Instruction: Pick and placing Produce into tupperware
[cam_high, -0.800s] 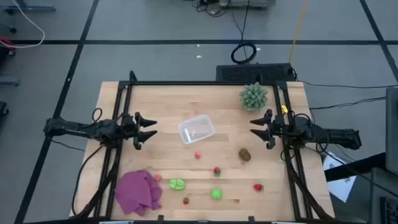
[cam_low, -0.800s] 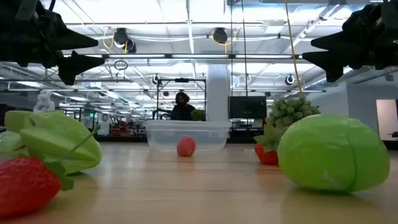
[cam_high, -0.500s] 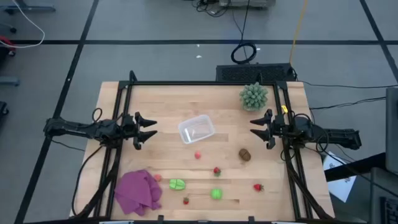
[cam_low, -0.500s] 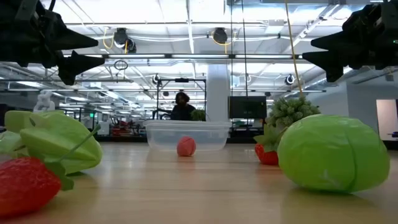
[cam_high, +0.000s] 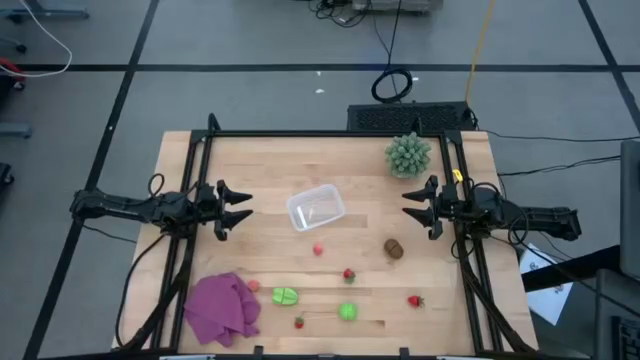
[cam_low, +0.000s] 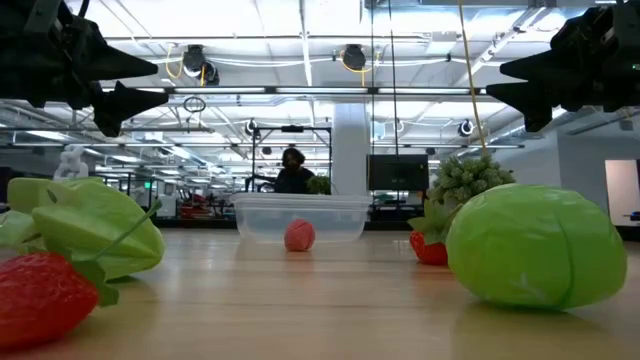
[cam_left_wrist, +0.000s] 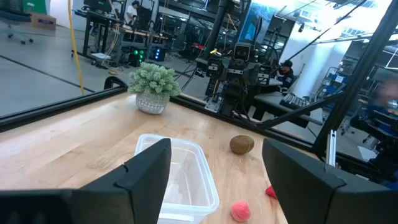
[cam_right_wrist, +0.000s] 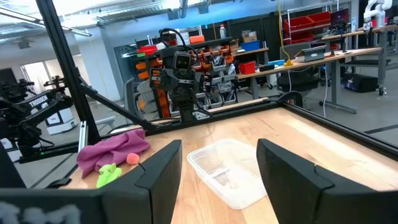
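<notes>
Partly hidden behind the tupperware (cam_low: 300, 217), a person (cam_low: 292, 170) stands.

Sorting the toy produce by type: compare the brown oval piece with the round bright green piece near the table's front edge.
The brown oval is dull and elongated; the round green piece is bright and rounder. The brown one lies nearer the right gripper; the green one lies nearer the front edge. Both rest on the table, outside the tupperware.

The right tool (cam_right_wrist: 217, 177), fingers spread, faces the clear tupperware (cam_right_wrist: 228, 172), purple cloth (cam_right_wrist: 112, 151) beyond.
</notes>
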